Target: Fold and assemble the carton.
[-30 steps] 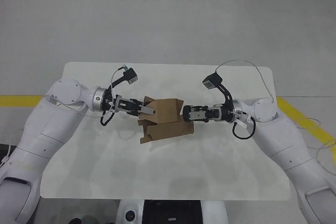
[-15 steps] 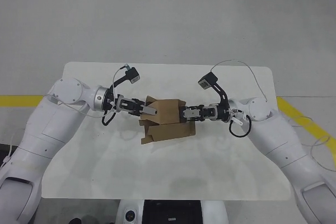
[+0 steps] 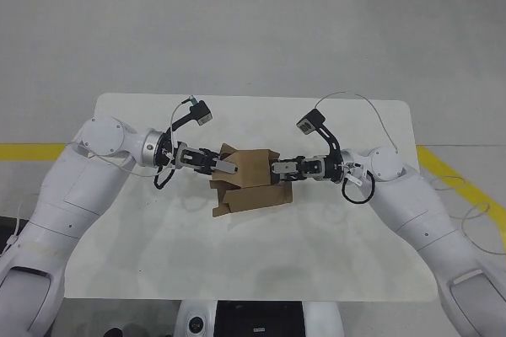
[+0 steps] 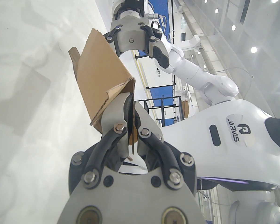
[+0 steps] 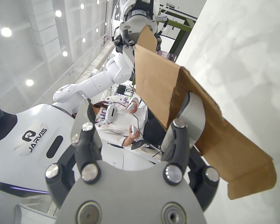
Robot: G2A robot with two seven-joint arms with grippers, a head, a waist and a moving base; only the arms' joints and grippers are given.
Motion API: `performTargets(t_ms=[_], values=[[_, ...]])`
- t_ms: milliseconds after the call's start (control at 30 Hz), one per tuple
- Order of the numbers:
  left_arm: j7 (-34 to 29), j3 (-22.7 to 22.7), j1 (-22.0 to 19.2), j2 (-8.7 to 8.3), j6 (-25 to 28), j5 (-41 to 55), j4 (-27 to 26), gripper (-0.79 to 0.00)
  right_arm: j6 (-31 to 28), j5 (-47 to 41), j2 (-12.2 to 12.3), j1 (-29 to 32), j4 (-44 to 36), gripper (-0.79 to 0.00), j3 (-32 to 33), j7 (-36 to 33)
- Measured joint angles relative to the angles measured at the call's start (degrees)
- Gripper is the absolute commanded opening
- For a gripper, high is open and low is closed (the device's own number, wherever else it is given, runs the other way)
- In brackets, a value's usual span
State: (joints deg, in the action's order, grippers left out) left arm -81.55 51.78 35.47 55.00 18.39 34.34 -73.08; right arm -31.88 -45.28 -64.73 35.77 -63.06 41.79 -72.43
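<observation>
The brown cardboard carton is held partly folded just above the middle of the white table. My left gripper is at its left end, shut on a flap edge that runs between the two pads. My right gripper is at the carton's right end with jaws wide open. One of its fingers presses against a carton wall; the other finger hangs free. In the left wrist view the right gripper straddles the far edge of the carton.
A thin white cable loops over the table's far right corner. Bare tabletop lies in front of and behind the carton. A yellow floor line runs past both sides of the table.
My right gripper has moved slightly left, closer onto the carton's right end, and its wrist has turned a little. The left gripper and the carton have barely moved.
</observation>
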Motion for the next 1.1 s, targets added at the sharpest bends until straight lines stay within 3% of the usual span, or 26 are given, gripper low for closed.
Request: performTargets(t_ms=[500,867,1100], values=[[-0.6,0.4,0.6,0.45,-0.6,-1.1,0.0,-0.785,1.8,-1.6,-0.5,-1.0,2.4,-0.323,1.5,-1.8],[-0.8,0.7,0.9,0.76,-1.1,-1.6,0.4,-0.785,3.0,-1.6,-1.1,-1.3,1.9,-0.326,1.8,-3.1],[-1.0,0.9,0.9,0.96,-1.3,-1.8,0.7,-0.785,3.7,-0.7,-1.7,-1.6,2.2,-0.397,1.3,-3.7]])
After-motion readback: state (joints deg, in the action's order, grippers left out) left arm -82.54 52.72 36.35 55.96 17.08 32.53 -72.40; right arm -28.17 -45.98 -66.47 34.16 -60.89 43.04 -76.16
